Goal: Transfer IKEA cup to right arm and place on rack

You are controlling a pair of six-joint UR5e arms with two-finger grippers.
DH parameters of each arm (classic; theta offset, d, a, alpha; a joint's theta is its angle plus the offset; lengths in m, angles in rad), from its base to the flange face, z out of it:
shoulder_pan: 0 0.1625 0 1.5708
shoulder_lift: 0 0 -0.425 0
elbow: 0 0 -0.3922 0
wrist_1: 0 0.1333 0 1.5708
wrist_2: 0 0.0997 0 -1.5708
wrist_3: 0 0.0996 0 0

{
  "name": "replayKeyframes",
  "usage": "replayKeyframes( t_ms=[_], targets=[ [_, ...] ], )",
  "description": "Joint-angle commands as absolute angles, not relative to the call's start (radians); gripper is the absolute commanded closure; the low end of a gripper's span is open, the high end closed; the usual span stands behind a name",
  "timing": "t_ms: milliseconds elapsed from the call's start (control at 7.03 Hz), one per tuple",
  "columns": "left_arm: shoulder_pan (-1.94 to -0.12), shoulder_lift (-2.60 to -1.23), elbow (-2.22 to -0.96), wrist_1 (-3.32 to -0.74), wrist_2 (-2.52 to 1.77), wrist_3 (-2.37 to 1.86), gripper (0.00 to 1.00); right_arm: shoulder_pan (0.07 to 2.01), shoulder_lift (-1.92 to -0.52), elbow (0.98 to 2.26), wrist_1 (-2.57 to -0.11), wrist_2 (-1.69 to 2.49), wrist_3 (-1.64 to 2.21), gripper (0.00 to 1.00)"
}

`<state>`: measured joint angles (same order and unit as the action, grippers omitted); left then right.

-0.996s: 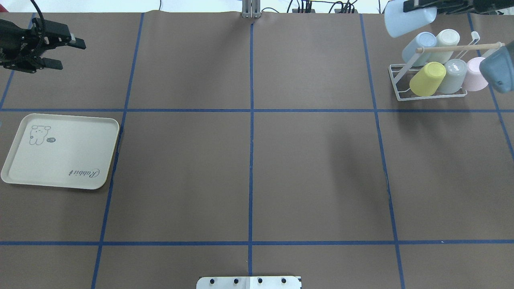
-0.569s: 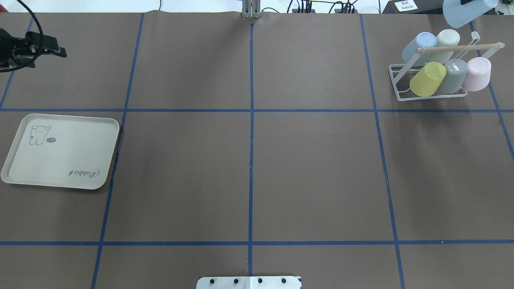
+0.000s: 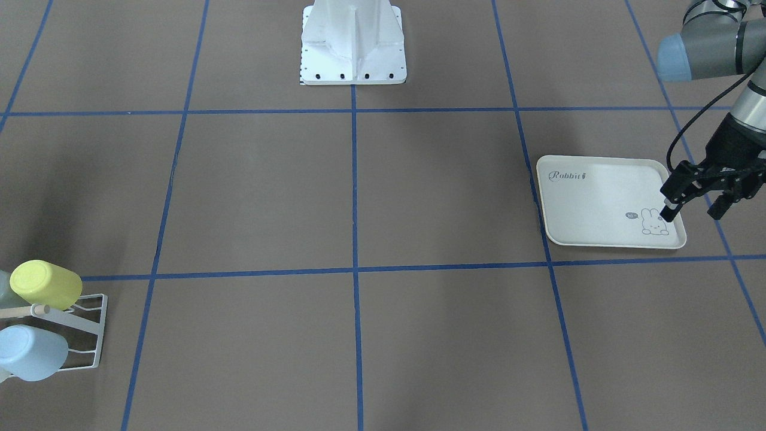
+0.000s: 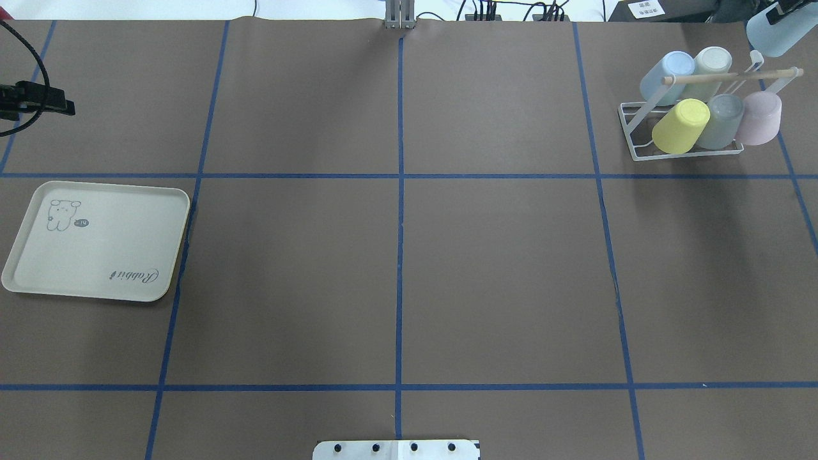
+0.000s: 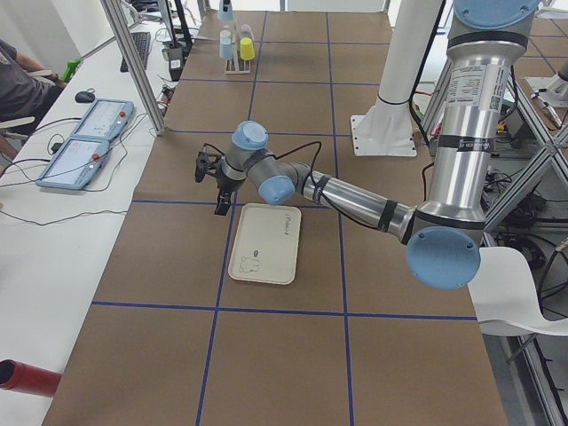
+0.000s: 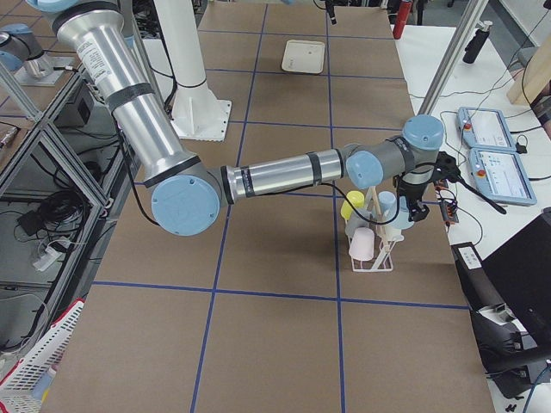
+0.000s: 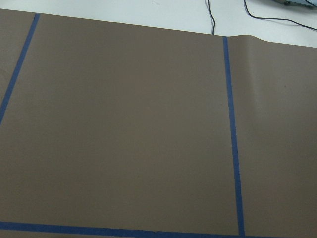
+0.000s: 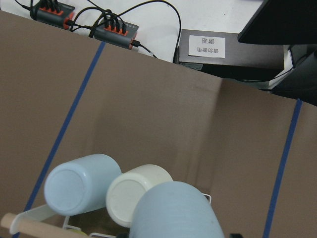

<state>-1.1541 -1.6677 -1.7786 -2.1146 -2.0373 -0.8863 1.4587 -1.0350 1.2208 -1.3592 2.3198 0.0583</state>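
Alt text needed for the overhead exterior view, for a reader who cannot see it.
The right pincer holds a light blue cup at the top right corner, just beyond a white wire rack bearing five tilted cups. On the left of the brown table lies a cream rabbit-print tray, with the left pincer beyond it.

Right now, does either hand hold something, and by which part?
The right hand holds the light blue cup near one end; which end cannot be told. The left hand is open and empty.
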Motion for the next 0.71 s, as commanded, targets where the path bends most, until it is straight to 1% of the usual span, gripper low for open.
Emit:
replayKeyframes(
  t_ms=[0,569],
  targets=[
    [-1.151,-1.664,-1.779,-2.112,-2.005,-0.881,0.0,1.466,-0.961,1.067,-1.367,2.319,0.025,0.96],
    [-1.147,-1.664,-1.781,-2.112,-2.005,-0.897,0.0,1.457,-0.925,0.991,-1.367,2.329,0.032,0.97]
  ],
)
